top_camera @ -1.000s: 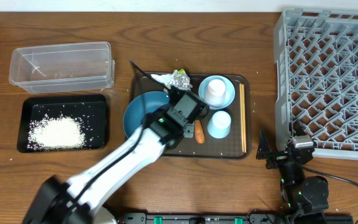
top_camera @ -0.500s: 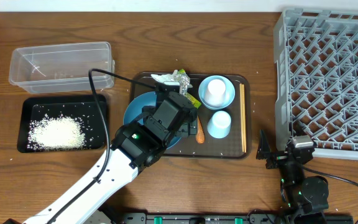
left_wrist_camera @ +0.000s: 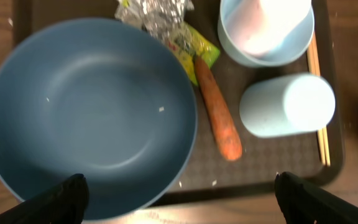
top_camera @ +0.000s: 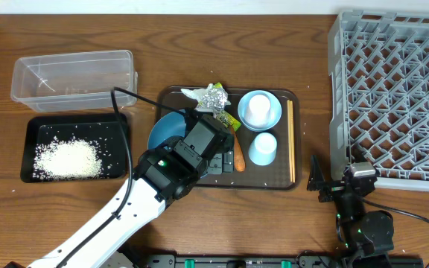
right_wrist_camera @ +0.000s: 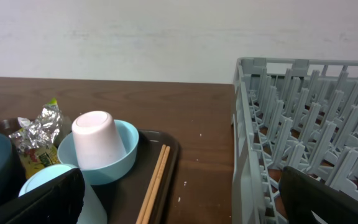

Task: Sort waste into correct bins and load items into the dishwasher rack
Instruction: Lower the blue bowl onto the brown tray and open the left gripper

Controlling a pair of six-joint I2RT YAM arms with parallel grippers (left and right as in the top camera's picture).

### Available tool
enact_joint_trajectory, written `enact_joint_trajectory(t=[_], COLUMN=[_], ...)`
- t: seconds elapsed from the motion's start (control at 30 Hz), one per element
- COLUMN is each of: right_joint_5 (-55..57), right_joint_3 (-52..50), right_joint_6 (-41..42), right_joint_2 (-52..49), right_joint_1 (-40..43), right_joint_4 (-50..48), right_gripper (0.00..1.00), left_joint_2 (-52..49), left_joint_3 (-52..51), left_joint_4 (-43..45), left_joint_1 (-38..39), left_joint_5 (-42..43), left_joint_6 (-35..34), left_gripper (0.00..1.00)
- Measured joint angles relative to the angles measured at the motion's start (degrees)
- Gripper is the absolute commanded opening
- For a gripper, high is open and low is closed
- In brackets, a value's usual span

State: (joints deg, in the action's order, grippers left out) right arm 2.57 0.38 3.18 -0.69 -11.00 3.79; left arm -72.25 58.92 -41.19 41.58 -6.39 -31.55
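My left gripper [top_camera: 218, 162] is open and empty, hovering above the front edge of the brown serving tray [top_camera: 274, 182]; in the left wrist view [left_wrist_camera: 182, 199] its left finger overlaps the large dark-blue bowl [left_wrist_camera: 92, 112]. The bowl [top_camera: 166, 128] is partly hidden by my arm. An orange carrot stick [top_camera: 238, 158] lies right of it, with crumpled foil [top_camera: 214, 97], a yellow-green wrapper [left_wrist_camera: 194, 53] and white paper [top_camera: 192, 94] behind. A white cup [top_camera: 257, 108] stands in the pale-blue bowl [top_camera: 272, 115]. A pale-blue cup [top_camera: 263, 147] and chopsticks [top_camera: 290, 141] lie alongside. My right gripper [right_wrist_camera: 182, 205] is open, parked near the rack.
The clear tub [top_camera: 73, 74] stands at the back left. The black tray [top_camera: 28, 149] in front of it holds white rice [top_camera: 65, 158]. The grey dishwasher rack [top_camera: 393, 97] fills the right side. A few rice grains lie on the table and on the brown tray.
My left arm has risen and shifted slightly toward the tray's front edge. The tray's contents and my right arm have not moved.
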Motion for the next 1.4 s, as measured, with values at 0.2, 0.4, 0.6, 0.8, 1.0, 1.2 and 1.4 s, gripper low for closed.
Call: enact_joint_trajectory(t=[0.2, 0.4, 0.6, 0.8, 1.0, 1.2, 1.4], right_joint_5=[0.0, 0.0, 0.0, 0.0, 0.0, 0.0, 0.0], right_joint_3=[0.0, 0.0, 0.0, 0.0, 0.0, 0.0, 0.0], right_joint_6=[0.0, 0.0, 0.0, 0.0, 0.0, 0.0, 0.0], right_joint_2=[0.0, 0.0, 0.0, 0.0, 0.0, 0.0, 0.0], right_joint_1=[0.0, 0.0, 0.0, 0.0, 0.0, 0.0, 0.0], right_joint_4=[0.0, 0.0, 0.0, 0.0, 0.0, 0.0, 0.0], right_gripper=[0.99, 0.99, 0.99, 0.99, 0.99, 0.99, 0.99], left_joint_2=[0.0, 0.0, 0.0, 0.0, 0.0, 0.0, 0.0], left_joint_3=[0.0, 0.0, 0.0, 0.0, 0.0, 0.0, 0.0], left_joint_4=[-0.8, -0.8, -1.1, -1.1, -1.6, -1.6, -4.2], left_joint_1=[0.0, 0.0, 0.0, 0.0, 0.0, 0.0, -0.4], left_joint_5=[3.9, 6.3, 6.8, 7.3, 7.3, 7.3, 1.4], left_joint_6=[0.0, 0.0, 0.0, 0.0, 0.0, 0.0, 0.0], left_gripper=[0.99, 1.0, 1.0, 1.0, 1.0, 1.0, 1.0])
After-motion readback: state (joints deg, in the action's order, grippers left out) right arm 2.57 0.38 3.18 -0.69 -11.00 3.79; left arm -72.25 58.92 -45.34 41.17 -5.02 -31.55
